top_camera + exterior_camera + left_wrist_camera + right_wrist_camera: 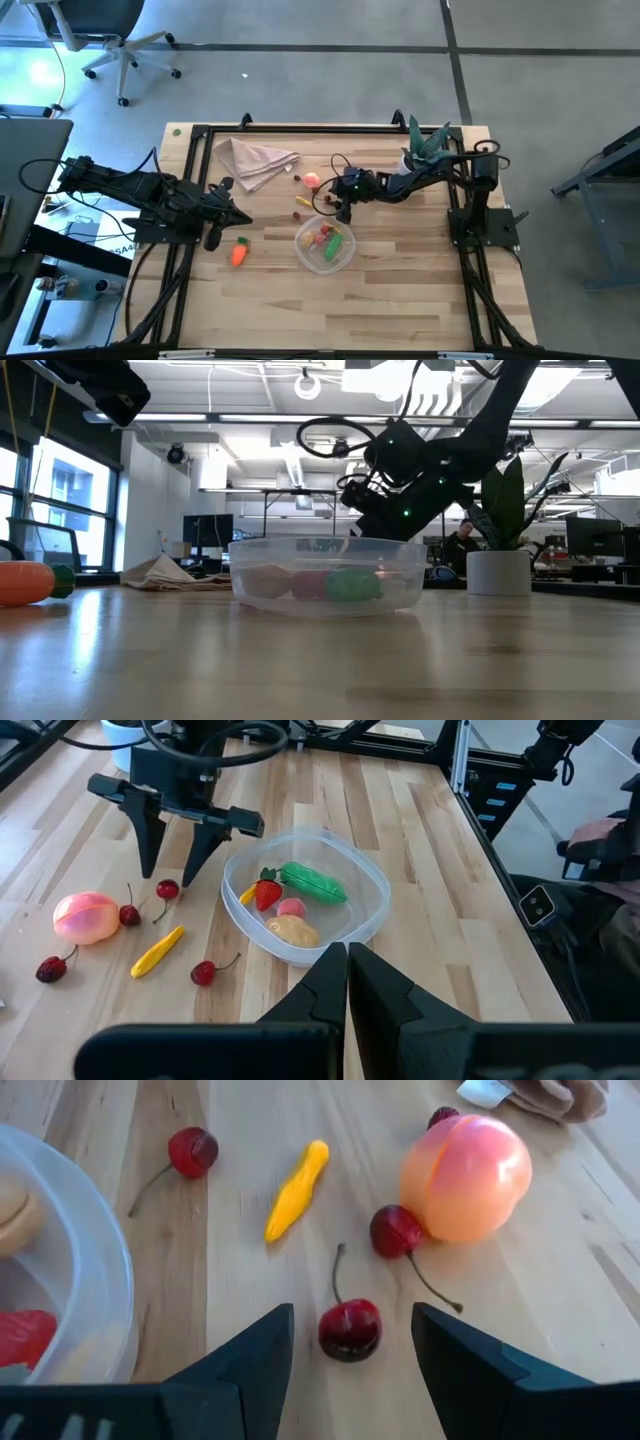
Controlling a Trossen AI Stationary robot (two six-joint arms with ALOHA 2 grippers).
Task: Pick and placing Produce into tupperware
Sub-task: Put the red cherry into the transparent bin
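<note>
Wooden slats form the work table point(400, 300), framed by black rails. Near its middle stands the tupperware point(326, 245), a clear round tub already holding a green piece point(314, 884), a strawberry point(267, 894), a small pink piece and a tan potato point(285, 929).

Loose produce lies on the napkin side of the tupperware: a peach point(465, 1177), a yellow piece point(295, 1190) and several cherries. An orange carrot point(239, 252) rests apart, on the left arm's side of the tub.

The right gripper point(348, 1342) hangs low just beside the tupperware's rim, fingers partly open. One cherry point(350, 1327) sits squarely between the two fingertips, its stem point(336, 1274) running straight away from the gripper toward the yellow piece. A second cherry point(396, 1231) touches the peach, just beyond the first. The fruit lies dead ahead on the gripper's centre line, so the coming move appears to need only a short descent and closure, with no sideways correction; the stem lies along the approach, clear of both fingers.

The left gripper point(347, 982) waits, fingers pressed together, to the left of both the tupperware and the cherry; the right arm is clearly the nearer.
</note>
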